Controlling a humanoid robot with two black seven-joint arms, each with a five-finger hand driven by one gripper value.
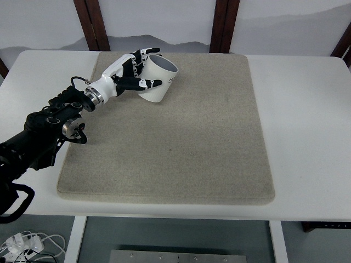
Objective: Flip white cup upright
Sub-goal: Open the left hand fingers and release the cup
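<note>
white cup (159, 81) | tilted on grey mat (219, 153), mouth up-right | my left hand (130, 70) grasps its wall | risk: thumb-side grip slips, cup rolls off mat

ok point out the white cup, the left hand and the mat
white cup (159, 82), top view, on its outer side wall
left hand (129, 70), top view, on the middle of the hand
mat (197, 148), top view, on a bare middle patch
</note>
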